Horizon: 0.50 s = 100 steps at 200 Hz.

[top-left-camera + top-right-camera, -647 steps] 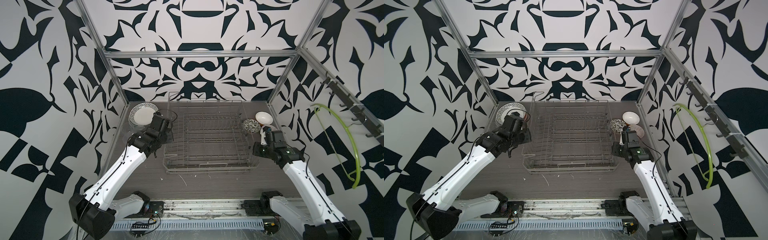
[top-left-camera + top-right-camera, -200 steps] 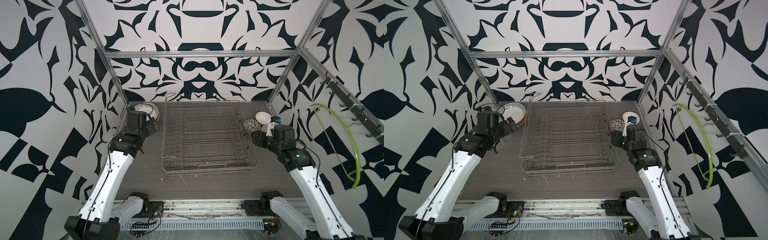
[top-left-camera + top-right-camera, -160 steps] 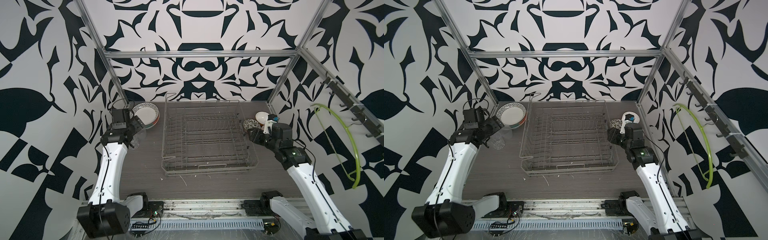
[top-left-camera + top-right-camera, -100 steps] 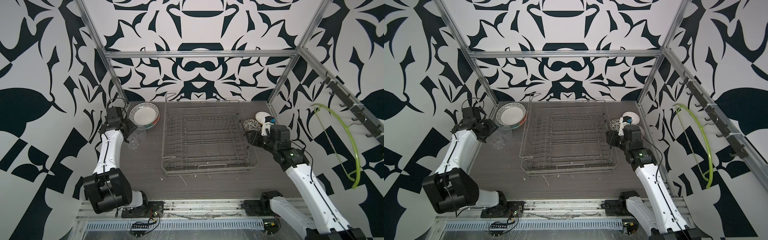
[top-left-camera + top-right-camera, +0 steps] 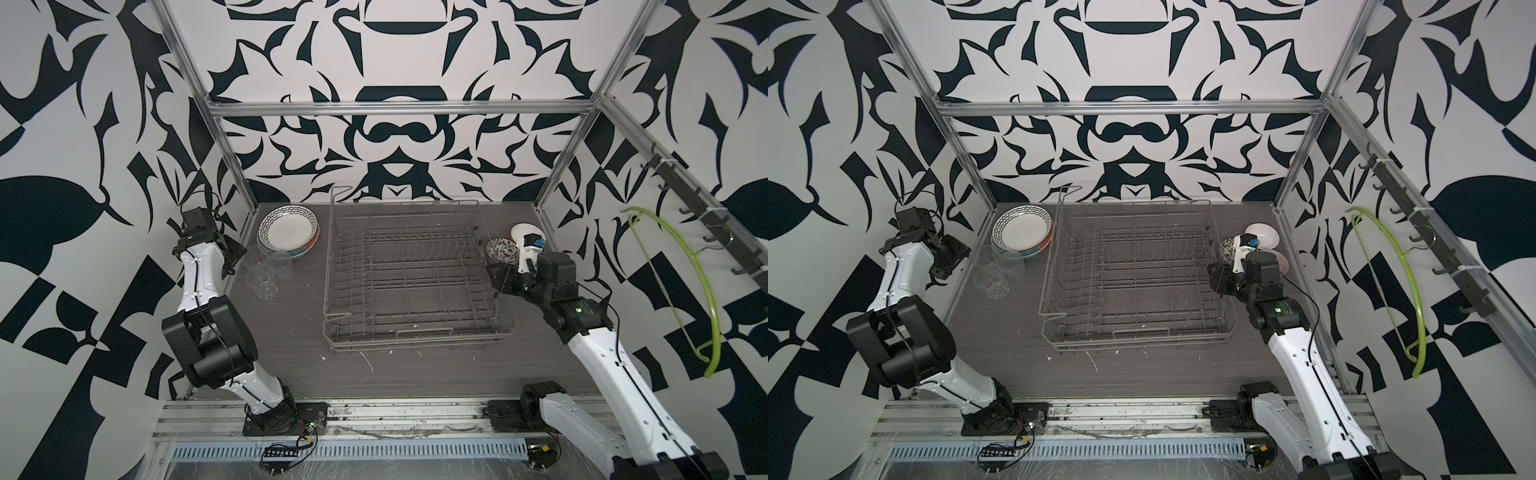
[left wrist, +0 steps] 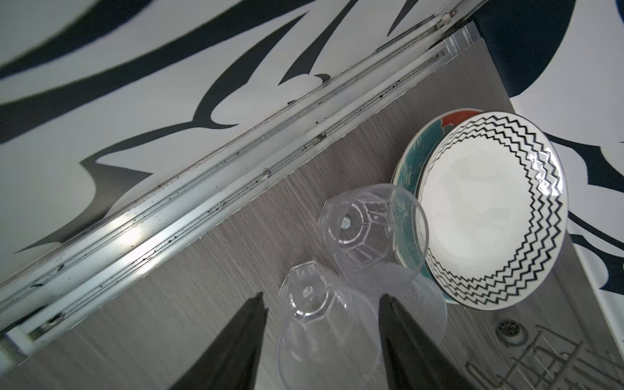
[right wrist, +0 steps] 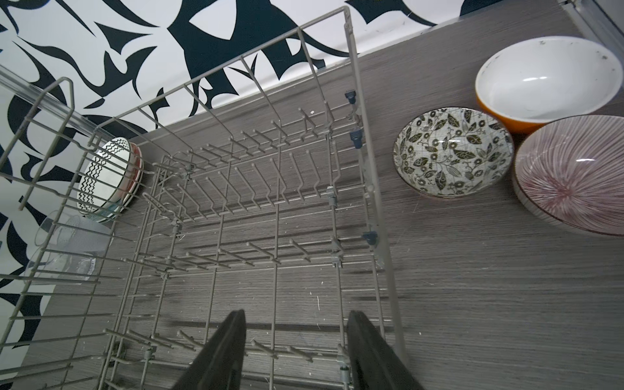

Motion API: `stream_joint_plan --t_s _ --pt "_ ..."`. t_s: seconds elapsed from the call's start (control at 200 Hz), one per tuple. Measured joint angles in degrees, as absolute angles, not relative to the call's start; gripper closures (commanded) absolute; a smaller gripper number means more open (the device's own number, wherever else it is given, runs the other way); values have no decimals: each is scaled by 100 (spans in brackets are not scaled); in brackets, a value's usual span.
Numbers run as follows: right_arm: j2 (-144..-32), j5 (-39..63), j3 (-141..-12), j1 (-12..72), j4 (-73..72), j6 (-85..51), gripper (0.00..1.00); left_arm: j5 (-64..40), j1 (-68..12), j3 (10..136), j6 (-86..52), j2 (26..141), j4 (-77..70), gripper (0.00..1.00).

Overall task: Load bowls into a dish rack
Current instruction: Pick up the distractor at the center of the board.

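Bowls, three small deep ones, stand upright and close together at the far right corner of the bench, just outside the right wall of the dish rack. The floral bowl is nearest the rack. The orange bowl, white inside, sits beyond it toward the far edge, and the pink striped bowl lies toward the right edge. The rack is empty, so no bowl is loaded yet.

Your right gripper hovers over the rack's right wall, its fingers apart with nothing between them. Your left gripper is at the bench's left edge, fingers apart and empty, above and to the left of the clear glasses.

Judge the bowls as glazed ceramic: rigid, fairly light, slick, and liable to chip against wire or each other. Take one by its rim, one finger inside and one outside, on the side facing the arm. The floral bowl looks the easiest first pick.
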<state>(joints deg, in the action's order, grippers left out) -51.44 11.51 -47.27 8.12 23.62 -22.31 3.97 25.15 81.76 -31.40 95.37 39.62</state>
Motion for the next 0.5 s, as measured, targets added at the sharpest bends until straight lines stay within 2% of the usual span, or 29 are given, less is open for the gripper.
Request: stream_joint_plan --t_s 0.5 --pt "-5384 1149 -4716 873 2198 -2228 49 -266 2550 9050 -2906 10978 4204 52"
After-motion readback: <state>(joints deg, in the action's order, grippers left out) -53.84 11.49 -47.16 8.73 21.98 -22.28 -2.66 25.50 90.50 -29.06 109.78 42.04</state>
